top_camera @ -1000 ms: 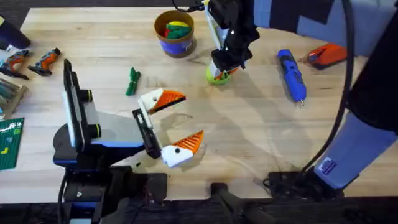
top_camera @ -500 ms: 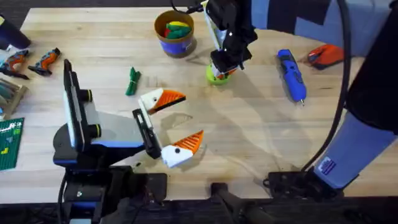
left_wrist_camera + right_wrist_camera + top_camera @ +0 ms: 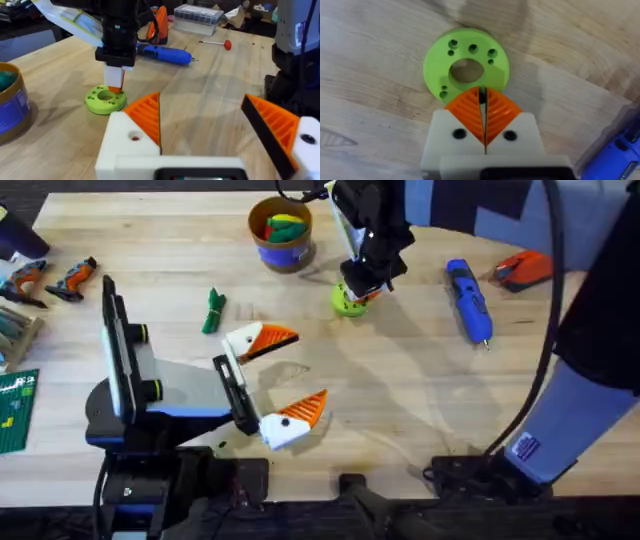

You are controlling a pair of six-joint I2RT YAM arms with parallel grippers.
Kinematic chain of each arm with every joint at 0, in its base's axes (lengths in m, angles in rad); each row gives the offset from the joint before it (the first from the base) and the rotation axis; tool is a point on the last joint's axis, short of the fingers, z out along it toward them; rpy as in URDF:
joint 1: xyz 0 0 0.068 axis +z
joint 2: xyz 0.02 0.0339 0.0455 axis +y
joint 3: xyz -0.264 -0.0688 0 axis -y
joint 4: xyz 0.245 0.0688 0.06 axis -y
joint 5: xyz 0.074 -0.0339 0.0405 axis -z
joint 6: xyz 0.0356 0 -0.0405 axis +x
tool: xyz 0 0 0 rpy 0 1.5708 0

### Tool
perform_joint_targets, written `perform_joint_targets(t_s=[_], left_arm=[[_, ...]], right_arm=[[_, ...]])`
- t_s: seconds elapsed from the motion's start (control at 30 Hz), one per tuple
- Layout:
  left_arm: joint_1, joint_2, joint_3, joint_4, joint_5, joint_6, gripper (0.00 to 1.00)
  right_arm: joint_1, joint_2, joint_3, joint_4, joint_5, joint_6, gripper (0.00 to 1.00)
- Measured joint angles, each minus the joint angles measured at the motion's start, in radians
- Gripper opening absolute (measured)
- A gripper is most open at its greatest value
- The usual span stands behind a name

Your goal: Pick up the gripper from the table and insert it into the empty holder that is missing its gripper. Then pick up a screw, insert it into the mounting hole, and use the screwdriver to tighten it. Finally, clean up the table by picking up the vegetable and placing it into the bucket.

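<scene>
The right gripper (image 3: 482,107), fingers together over the green disc (image 3: 466,62), should lift straight up; the left gripper (image 3: 285,380) waits apart.

wooden table (image 3: 400,400), screwdriver (image 3: 468,300), bucket (image 3: 281,235), vegetable (image 3: 213,311), perhaps toys

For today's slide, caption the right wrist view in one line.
Right hand, fingers shut, poised over the lime-green disc on the wooden table.
</scene>
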Motion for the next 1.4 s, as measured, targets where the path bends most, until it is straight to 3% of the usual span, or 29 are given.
perform_joint_targets(t_s=[0.4, 0.83, 0.9, 0.93, 1.13, 1.4], left_arm=[[0.000, 0.000, 0.000, 0.000, 0.000, 0.000, 0.985], [0.000, 0.000, 0.000, 0.000, 0.000, 0.000, 0.985], [0.000, 0.000, 0.000, 0.000, 0.000, 0.000, 0.985], [0.000, 0.000, 0.000, 0.000, 0.000, 0.000, 0.985], [0.000, 0.000, 0.000, 0.000, 0.000, 0.000, 0.985], [0.000, 0.000, 0.000, 0.000, 0.000, 0.000, 0.986]], right_arm=[[0.000, -0.028, 0.082, -0.102, 0.006, 0.000, 0.007], [0.013, -0.130, 0.368, -0.321, 0.014, -0.028, 0.006], [0.037, -0.130, 0.415, -0.366, 0.015, -0.051, 0.006], [0.091, -0.130, 0.468, -0.399, 0.003, -0.099, 0.006], [0.238, -0.130, 0.572, -0.424, -0.085, -0.228, 0.006], [0.394, -0.130, 0.600, -0.494, -0.133, -0.350, 0.006]])
